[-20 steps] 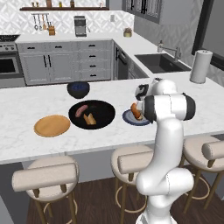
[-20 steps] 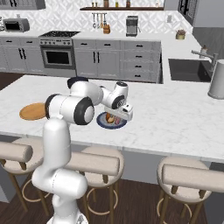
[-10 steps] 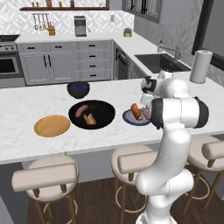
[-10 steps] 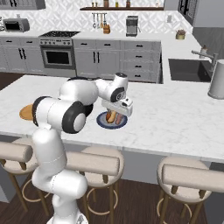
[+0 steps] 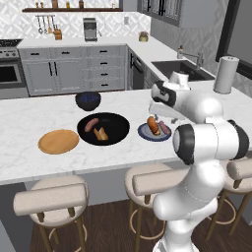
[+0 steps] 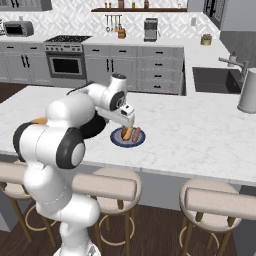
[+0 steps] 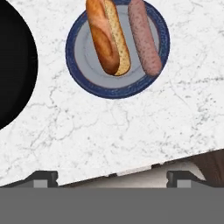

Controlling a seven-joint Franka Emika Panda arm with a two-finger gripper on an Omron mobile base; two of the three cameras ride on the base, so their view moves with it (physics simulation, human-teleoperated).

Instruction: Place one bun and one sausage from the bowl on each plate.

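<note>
A white marble island (image 5: 29,118) with tan stools (image 5: 49,199) stands near, grey cabinets (image 5: 74,69), a stove (image 6: 65,62) and sink (image 5: 177,69) beyond.

left base view: from behind and left of the arm, facing forward and down across the marble counter (image 5: 29,123) toward the back cabinets. right base view: same counter from behind and right, same downward tilt. shared by both: the blue-grey plate (image 5: 144,132) (image 6: 117,140) and the arm. hand view: close, straight down onto that plate (image 7: 81,65) and the counter edge.
</note>
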